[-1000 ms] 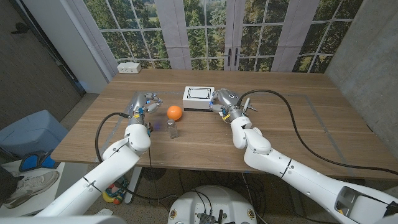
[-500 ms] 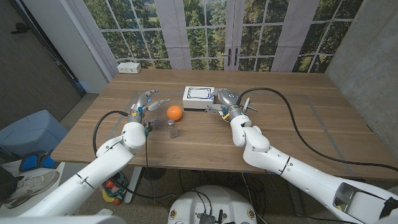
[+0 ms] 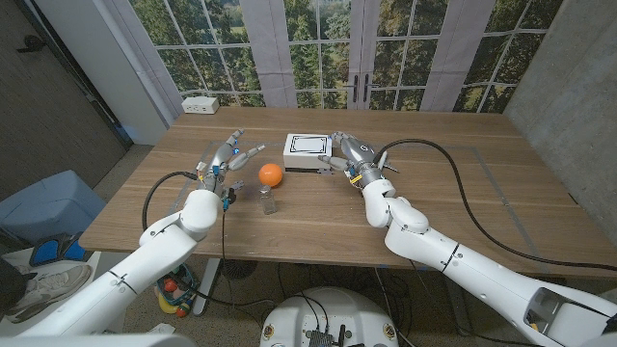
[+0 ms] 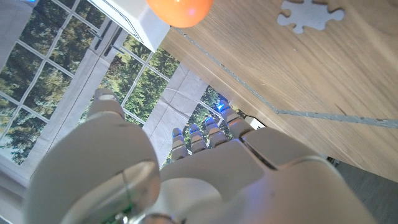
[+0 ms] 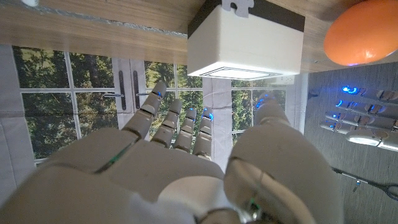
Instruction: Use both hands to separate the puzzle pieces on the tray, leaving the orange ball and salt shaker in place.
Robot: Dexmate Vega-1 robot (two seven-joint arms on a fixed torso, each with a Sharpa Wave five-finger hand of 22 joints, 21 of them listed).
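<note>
Both hands are raised above the table, flanking the work area, opening and drawing back. The left hand (image 3: pixel 228 154) hangs just left of the orange ball (image 3: pixel 271 173), fingers spread and holding nothing; the right hand (image 3: pixel 352 154) hovers at the right edge of the white tray (image 3: pixel 308 152), fingers also apart and empty. The tray sits at table centre toward the window, a shallow white box with a dark-outlined rectangle on its top face; its long axis runs left-right across the table, parallel to the table's far edge. A grey puzzle piece is visible in the head view, at the tray's front-right base. In the right wrist view a puzzle piece (image 5: pixel 239 5) shows at the tray's dark edge; whether it is joined to another, cannot tell. In the left wrist view a loose grey piece (image 4: pixel 310 14) lies flat on the wood, apart from the tray. The salt shaker (image 3: pixel 268 199) stands upright just in front of the ball, near the robot; both lie between the hands, so any further approach probably needs to skirt them.
</note>
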